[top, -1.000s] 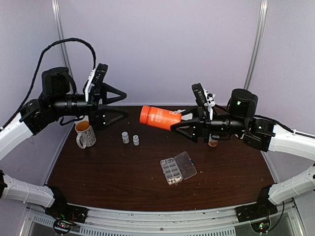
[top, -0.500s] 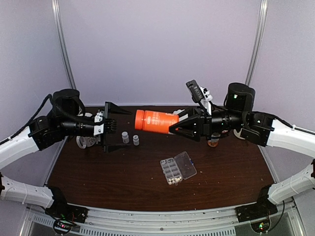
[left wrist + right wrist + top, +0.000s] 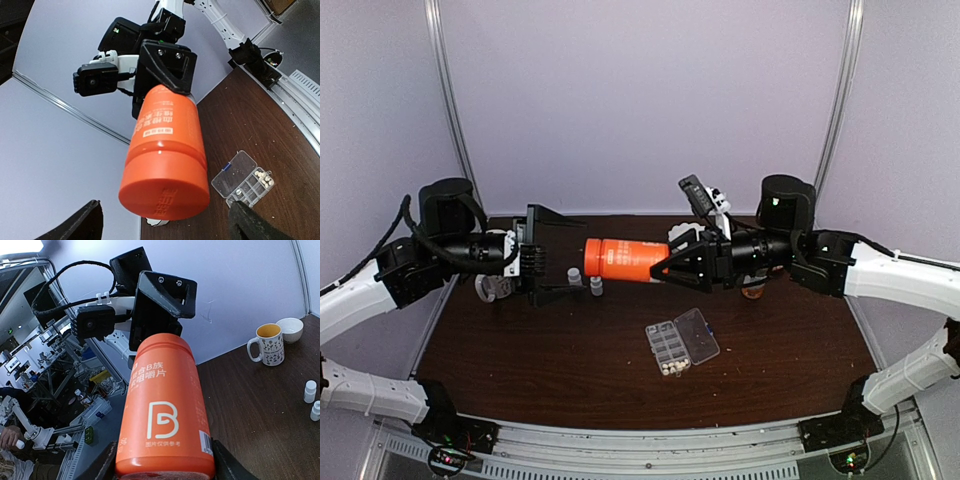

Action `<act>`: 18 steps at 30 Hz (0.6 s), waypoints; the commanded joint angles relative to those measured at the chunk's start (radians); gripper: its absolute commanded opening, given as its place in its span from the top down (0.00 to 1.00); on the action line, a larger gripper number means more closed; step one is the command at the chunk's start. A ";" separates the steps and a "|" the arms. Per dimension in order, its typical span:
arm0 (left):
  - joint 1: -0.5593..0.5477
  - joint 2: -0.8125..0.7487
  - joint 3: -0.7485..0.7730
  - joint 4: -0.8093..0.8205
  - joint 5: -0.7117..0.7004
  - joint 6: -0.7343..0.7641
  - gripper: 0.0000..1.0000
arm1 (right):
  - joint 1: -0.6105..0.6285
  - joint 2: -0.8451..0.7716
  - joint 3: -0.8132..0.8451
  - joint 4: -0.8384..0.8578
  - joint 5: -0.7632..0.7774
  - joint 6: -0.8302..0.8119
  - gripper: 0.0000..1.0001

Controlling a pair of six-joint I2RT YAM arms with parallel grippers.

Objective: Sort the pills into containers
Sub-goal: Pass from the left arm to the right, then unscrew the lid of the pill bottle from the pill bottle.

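We are at the cap-off step. The right end effector is clamping the bottle by its base end. It is holding it level in the air over the back of the bench, left of middle, with the cap pointing at the left end effector. The left one is standing wide open and holding nothing. It has a finger on each side of the cap, and neither is touching it in the left wrist view.

To do it well, we are judging that the left should be advancing until the cap sits deep between its fingers, centred on the bottle's axis. Then it should be closing on the cap only, not on the body behind it. The right should be gripping firmly during the twist, or the bottle is turning with the cap. The opening should be staying level or slightly up as the cap comes free, or the contents are spilling onto the bench.

The box is lying lid open near the middle of the bench, toward the front edge. The pills are sitting in the cells at its near end.

Against a second ago, the left arm was raised by the back-left corner, off the bottle's line. Now it is lowered and facing the cap. The bottle was further right and a bit higher. Box and pills are staying put.
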 commanded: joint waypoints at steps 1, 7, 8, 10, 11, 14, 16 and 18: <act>-0.009 0.005 0.012 0.054 0.035 0.019 0.12 | -0.005 -0.001 0.034 0.105 -0.034 0.041 0.75; -0.012 0.013 0.017 0.051 0.047 0.030 0.22 | -0.004 0.013 0.035 0.144 -0.038 0.069 0.76; -0.014 0.015 0.019 0.051 0.045 0.032 0.23 | -0.004 0.015 0.034 0.151 -0.043 0.073 0.76; -0.017 0.017 0.020 0.056 0.036 0.034 0.22 | -0.002 0.017 0.033 0.154 -0.046 0.076 0.76; -0.019 0.016 0.019 0.063 0.031 0.036 0.20 | -0.001 0.017 0.033 0.155 -0.046 0.075 0.76; -0.025 0.014 0.012 0.089 0.018 0.039 0.17 | 0.001 0.019 0.031 0.153 -0.046 0.073 0.76; -0.027 0.014 0.016 0.089 0.019 0.040 0.17 | 0.001 0.022 0.031 0.155 -0.046 0.074 0.76; -0.029 0.013 0.019 0.089 0.022 0.041 0.17 | 0.001 0.022 0.030 0.155 -0.046 0.075 0.76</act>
